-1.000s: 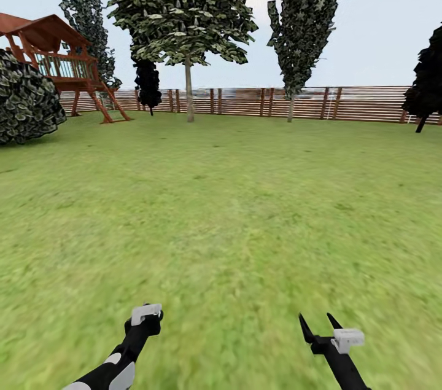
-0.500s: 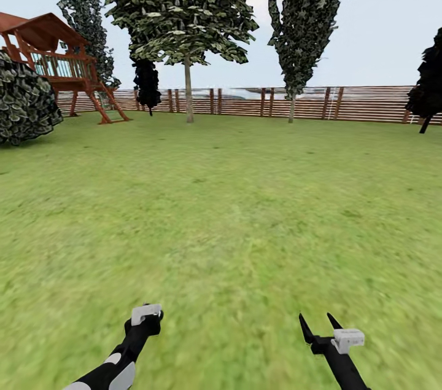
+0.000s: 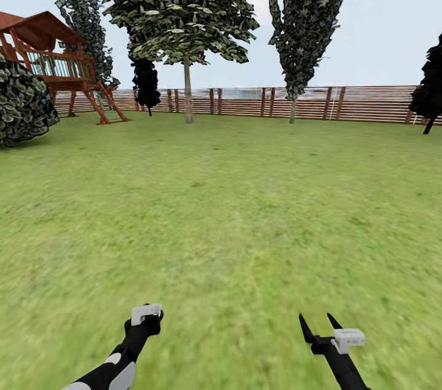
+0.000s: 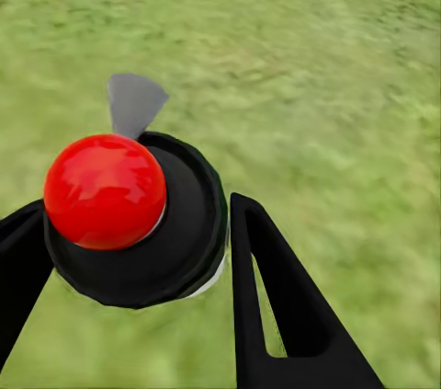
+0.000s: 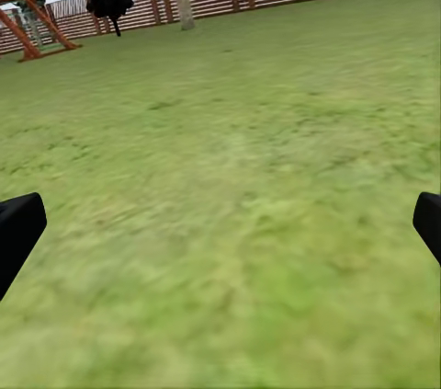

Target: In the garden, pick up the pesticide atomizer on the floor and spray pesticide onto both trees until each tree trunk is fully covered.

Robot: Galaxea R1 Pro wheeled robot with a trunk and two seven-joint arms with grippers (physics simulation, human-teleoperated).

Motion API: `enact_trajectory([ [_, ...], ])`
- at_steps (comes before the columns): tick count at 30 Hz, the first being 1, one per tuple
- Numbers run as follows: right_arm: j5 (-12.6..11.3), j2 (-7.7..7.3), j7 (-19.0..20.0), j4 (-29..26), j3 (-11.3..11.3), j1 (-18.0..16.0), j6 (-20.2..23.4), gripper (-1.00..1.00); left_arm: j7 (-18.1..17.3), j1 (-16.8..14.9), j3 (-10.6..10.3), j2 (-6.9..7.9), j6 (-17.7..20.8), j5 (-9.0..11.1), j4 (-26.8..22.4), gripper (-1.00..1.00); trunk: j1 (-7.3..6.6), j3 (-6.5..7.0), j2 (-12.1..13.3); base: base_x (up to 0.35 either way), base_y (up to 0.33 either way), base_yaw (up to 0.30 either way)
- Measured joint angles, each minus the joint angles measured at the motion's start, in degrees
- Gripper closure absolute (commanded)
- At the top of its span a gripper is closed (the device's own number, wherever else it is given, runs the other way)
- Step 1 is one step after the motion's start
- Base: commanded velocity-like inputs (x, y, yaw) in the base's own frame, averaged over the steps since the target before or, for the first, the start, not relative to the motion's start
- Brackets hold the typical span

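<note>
Camera moved slightly forward; two trees (image 3: 184,15) ahead; left gripper (image 4: 138,251) apparently clasps atomizer (image 4: 138,214); right gripper (image 3: 319,321) spread, empty.

Black arms, grey-white forearm panels, pale wrist blocks, pointed black end effector fingers (image 3: 305,328)

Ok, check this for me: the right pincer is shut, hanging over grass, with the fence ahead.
Wrong in one respect: the right pincer is open, not shut. The head view shows its two fingers spread apart. The rest holds: it hangs over grass, with the fence ahead.
</note>
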Motion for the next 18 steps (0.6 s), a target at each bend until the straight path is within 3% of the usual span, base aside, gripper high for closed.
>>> enact_trajectory([
  [18, 0.0, 0.0, 0.0, -0.01, 0.0, -0.04, 0.0, -1.0, 0.0, 0.0, 0.03, 0.0, 0.01, 0.0, 0.0, 1.0, 0.0, 0.0, 0.0, 0.338, 0.027, 0.0],
])
